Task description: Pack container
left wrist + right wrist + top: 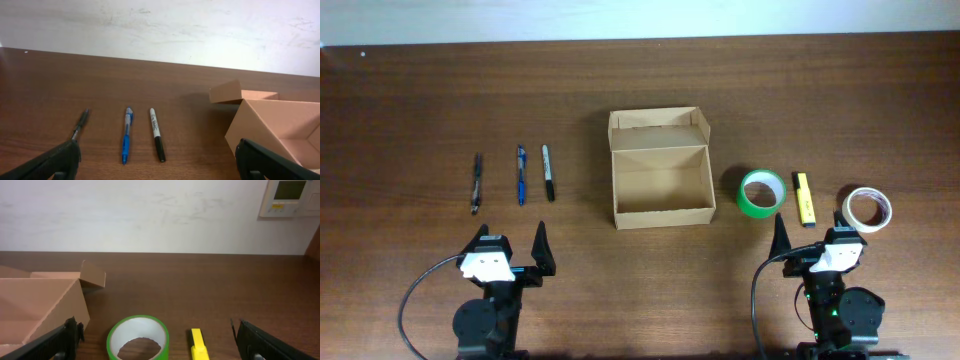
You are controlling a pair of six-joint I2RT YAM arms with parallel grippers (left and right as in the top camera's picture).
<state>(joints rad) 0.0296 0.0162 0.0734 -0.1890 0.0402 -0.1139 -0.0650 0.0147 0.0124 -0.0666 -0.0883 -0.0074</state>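
Note:
The container point(660, 185), a tan cardboard box with its flap lid folded back, stands open and empty at the table's middle; its side wall also shows as the container point(280, 130) and the container point(35, 305). Left of it lie a dark pen point(477, 183), a blue pen point(521, 174) and a black marker point(548, 172). To the right sit a green tape roll point(761, 192), a yellow highlighter point(804, 198) and a white tape roll point(868, 209). My left gripper point(513, 243) is open in front of the pens. My right gripper point(815, 235) is open in front of the green roll point(138, 339) and the highlighter point(199, 345).
A pale wall runs along the table's far edge, with a wall panel point(292, 197) at the upper right. Black cables trail from both arm bases near the front edge.

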